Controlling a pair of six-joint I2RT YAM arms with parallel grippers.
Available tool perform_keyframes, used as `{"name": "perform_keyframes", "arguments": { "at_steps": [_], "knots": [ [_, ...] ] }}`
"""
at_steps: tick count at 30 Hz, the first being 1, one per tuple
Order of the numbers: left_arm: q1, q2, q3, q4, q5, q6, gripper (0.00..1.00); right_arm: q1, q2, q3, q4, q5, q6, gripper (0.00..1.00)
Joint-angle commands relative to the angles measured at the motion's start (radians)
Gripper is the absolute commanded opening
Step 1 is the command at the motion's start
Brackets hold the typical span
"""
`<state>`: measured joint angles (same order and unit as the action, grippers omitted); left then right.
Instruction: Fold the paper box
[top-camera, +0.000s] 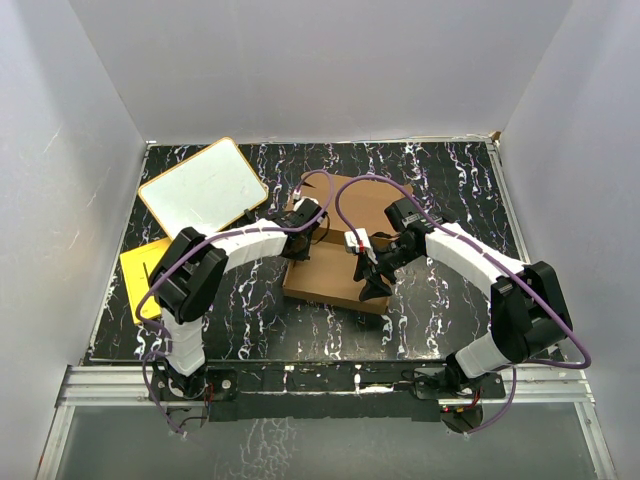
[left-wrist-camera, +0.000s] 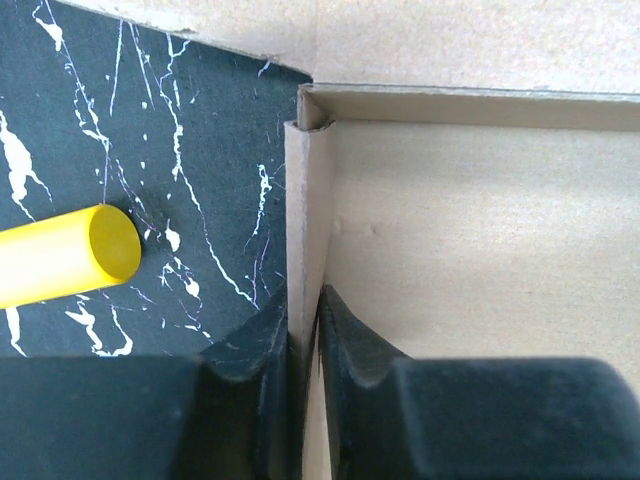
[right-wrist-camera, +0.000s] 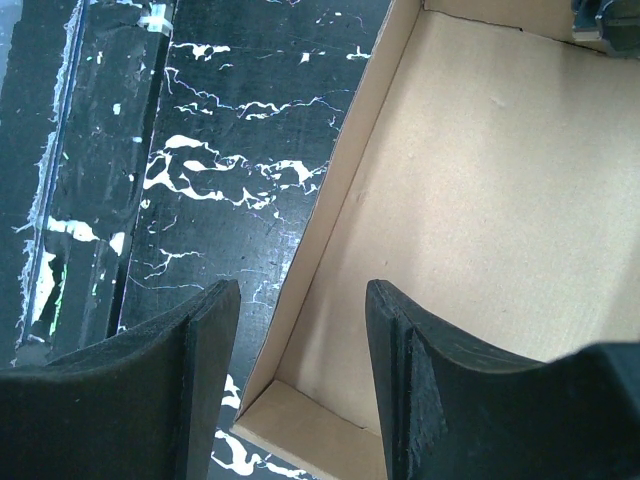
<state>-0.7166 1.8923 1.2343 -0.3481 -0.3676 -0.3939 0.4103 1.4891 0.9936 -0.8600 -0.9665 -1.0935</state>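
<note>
The paper box (top-camera: 322, 280) is brown corrugated cardboard lying mid-table as a shallow tray, its lid flap (top-camera: 372, 203) lying flat toward the back. My left gripper (top-camera: 300, 243) is at the box's left side. In the left wrist view it (left-wrist-camera: 305, 297) is shut on the upright side wall (left-wrist-camera: 307, 200), one finger outside and one over the box floor (left-wrist-camera: 480, 240). My right gripper (top-camera: 368, 284) hangs above the box's near right part. In the right wrist view it (right-wrist-camera: 300, 300) is open, straddling a side wall (right-wrist-camera: 335, 215) without touching it, near a corner (right-wrist-camera: 290, 410).
A white board with an orange rim (top-camera: 203, 186) lies at the back left. A flat yellow sheet (top-camera: 138, 272) sits in front of it. A yellow cylinder (left-wrist-camera: 70, 255) lies on the black marbled tabletop (top-camera: 440, 300) just left of the box. White walls enclose the table.
</note>
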Motion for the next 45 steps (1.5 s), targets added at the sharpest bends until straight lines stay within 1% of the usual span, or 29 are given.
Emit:
{"name": "perform_keyframes", "arguments": {
  "at_steps": [1, 2, 7, 10, 12, 16, 23, 27, 30, 33, 36, 41, 45],
  "knots": [
    [0.003, -0.073, -0.001, -0.023, 0.002, -0.008, 0.2, -0.005, -0.02, 0.025, 0.038, -0.032, -0.001, 0.58],
    [0.003, -0.085, -0.006, -0.023, 0.012, -0.012, 0.24, -0.005, -0.018, 0.025, 0.038, -0.032, -0.001, 0.58],
    [0.003, -0.133, -0.017, -0.033, 0.045, -0.026, 0.39, -0.004, -0.017, 0.025, 0.038, -0.032, -0.001, 0.58],
    [0.004, -0.158, -0.027, -0.039, 0.061, -0.036, 0.47, -0.004, -0.016, 0.025, 0.038, -0.032, -0.001, 0.58],
    [0.004, -0.17, -0.034, -0.047, 0.074, -0.044, 0.5, -0.004, -0.016, 0.025, 0.038, -0.032, -0.001, 0.58],
    [0.003, -0.186, -0.051, -0.059, 0.098, -0.054, 0.52, -0.004, -0.016, 0.025, 0.037, -0.032, 0.0, 0.59],
    [0.004, -0.182, -0.091, -0.074, 0.08, -0.054, 0.52, -0.005, -0.016, 0.025, 0.037, -0.032, -0.001, 0.59],
    [0.004, -0.181, -0.092, -0.065, 0.078, -0.053, 0.49, -0.004, -0.015, 0.025, 0.037, -0.032, 0.0, 0.59],
    [0.004, -0.184, -0.084, -0.067, 0.076, -0.054, 0.48, -0.004, -0.015, 0.025, 0.039, -0.031, 0.0, 0.59],
    [0.005, -0.208, -0.082, -0.058, 0.082, -0.047, 0.49, -0.004, -0.013, 0.025, 0.038, -0.033, 0.0, 0.59],
    [0.013, -0.247, -0.092, -0.026, 0.091, -0.024, 0.53, -0.004, -0.012, 0.029, 0.038, -0.04, 0.006, 0.59],
    [0.072, -0.354, -0.152, 0.062, 0.136, 0.004, 0.59, -0.005, -0.014, 0.031, 0.036, -0.048, 0.008, 0.59],
    [0.167, -0.455, -0.234, 0.135, 0.227, -0.033, 0.63, -0.006, -0.013, 0.031, 0.036, -0.047, 0.008, 0.59]
  ]
}}
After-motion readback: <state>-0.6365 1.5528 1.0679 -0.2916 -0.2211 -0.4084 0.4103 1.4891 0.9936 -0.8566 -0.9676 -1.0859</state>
